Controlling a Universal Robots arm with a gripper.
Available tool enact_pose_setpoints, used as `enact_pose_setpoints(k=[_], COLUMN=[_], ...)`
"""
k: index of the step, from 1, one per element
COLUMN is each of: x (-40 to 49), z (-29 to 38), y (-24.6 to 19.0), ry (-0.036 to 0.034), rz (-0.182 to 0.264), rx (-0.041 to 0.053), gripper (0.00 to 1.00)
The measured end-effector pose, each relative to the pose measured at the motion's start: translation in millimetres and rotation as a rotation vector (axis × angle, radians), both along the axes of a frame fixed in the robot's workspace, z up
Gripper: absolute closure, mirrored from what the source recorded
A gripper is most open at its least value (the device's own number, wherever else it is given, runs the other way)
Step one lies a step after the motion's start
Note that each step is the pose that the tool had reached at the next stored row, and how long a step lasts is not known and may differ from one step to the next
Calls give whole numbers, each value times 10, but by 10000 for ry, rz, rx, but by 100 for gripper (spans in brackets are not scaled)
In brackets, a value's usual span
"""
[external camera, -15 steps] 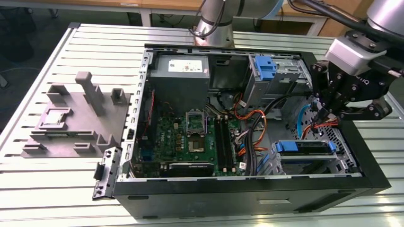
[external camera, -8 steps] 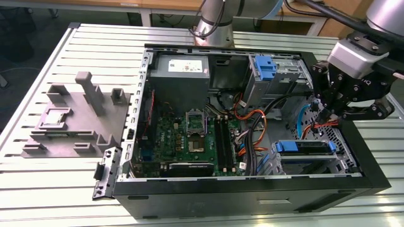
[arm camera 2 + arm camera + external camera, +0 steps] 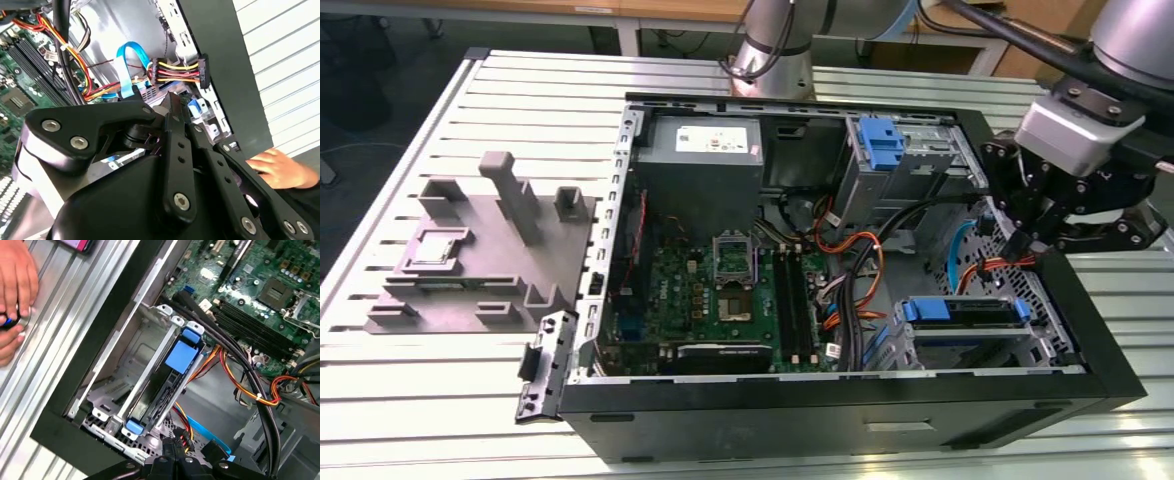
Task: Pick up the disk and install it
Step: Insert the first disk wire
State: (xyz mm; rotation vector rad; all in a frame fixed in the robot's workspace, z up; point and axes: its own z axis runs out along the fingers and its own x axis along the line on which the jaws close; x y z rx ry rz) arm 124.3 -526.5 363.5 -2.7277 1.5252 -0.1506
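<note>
The disk [image 3: 962, 311] stands on edge in the metal drive bay at the near corner of the open computer case, on the exterior view's right, its blue carrier around it. In the first wrist view the disk [image 3: 167, 390] sits in the bay with the carrier's blue tab facing up. My gripper [image 3: 1019, 240] hangs above the case's side wall, just behind that bay and apart from the disk. Its fingers look shut with nothing between them. The gripper [image 3: 170, 100] fills the foreground of the second wrist view, and its tips [image 3: 176, 456] hover over the bay's end in the first wrist view.
A person's hand [image 3: 15, 285] rests on the slatted table beside the case wall. Orange and black cables [image 3: 854, 270] cross the case beside the bay. A blue bracket [image 3: 883, 145] sits on the far drive cage. A grey holder block [image 3: 474, 250] stands on the exterior view's left.
</note>
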Motion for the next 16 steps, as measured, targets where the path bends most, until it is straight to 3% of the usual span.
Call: enact_pose_setpoints(k=[2, 3, 6, 7, 13, 16], x=[0, 0, 0, 0, 1, 17], z=[-1, 0, 0, -1, -7, -15], y=[0, 0, 0, -1, 0, 0], ry=[-82, -163, -505, -574, -592, -593], rz=[249, 341, 561, 660, 1517, 1724], rx=[1, -1, -10, -11, 14, -1], gripper=[90, 90, 90, 90, 90, 90])
